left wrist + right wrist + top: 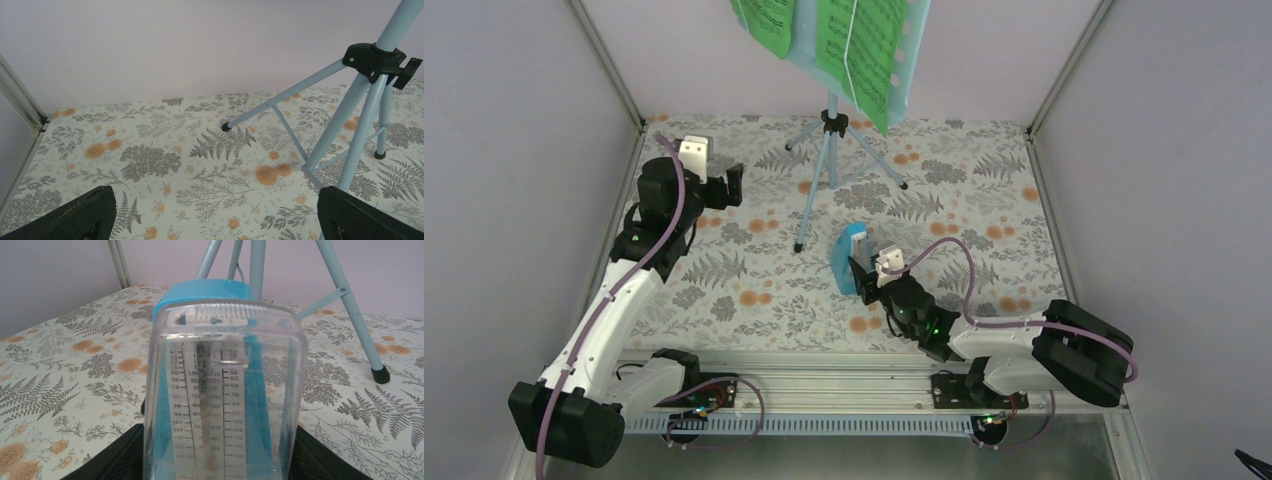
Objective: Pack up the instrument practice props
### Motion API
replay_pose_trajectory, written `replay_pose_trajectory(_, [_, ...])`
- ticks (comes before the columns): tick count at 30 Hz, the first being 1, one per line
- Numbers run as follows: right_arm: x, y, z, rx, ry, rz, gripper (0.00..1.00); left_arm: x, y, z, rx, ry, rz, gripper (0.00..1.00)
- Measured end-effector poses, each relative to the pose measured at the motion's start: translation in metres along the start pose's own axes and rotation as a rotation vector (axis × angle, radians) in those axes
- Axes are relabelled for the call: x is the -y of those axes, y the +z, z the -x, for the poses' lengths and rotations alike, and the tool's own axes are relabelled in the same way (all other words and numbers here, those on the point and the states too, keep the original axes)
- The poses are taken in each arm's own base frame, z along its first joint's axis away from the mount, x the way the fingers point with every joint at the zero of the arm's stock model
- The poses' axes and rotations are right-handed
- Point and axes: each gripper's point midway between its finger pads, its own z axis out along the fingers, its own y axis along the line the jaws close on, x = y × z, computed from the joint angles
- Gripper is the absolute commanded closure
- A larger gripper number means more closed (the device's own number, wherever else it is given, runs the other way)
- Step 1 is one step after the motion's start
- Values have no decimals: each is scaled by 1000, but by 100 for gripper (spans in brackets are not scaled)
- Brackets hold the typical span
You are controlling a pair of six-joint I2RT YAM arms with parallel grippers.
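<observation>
Right wrist view: the metronome fills the frame, upright, its clear front cover and tempo scale facing the camera, blue body behind.
Right gripper: about half open, its dark fingers pressed against the two sides of the metronome low down, so it has hold of it.
Metronome's place: about mid-bench on the fern-and-flower patterned bench, just right of the music stand's nearest foot. Whether its base rests on the bench or is lifted I cannot tell.
Left gripper: spread fully wide with nothing between the fingers, at the far-left part of the bench, pointed toward the stand's legs and apart from them.
Music stand: pale blue tripod standing at the back of the bench, all three feet down, black hub where the legs meet the pole.
Sheet-music pages: bright green, resting on the stand's hole-punched desk, which is partly cut off by the top edge of the overhead view.
</observation>
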Motion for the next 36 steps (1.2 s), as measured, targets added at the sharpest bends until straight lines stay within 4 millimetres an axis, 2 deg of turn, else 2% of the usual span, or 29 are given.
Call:
replay_pose_trajectory(19, [-8, -1, -1, 28, 6, -19, 48, 1, -1, 0, 2, 0, -4, 0])
replay_pose_trajectory(36, [1, -6, -1, 62, 11, -52, 48, 2, 0, -2, -1, 0, -14, 0])
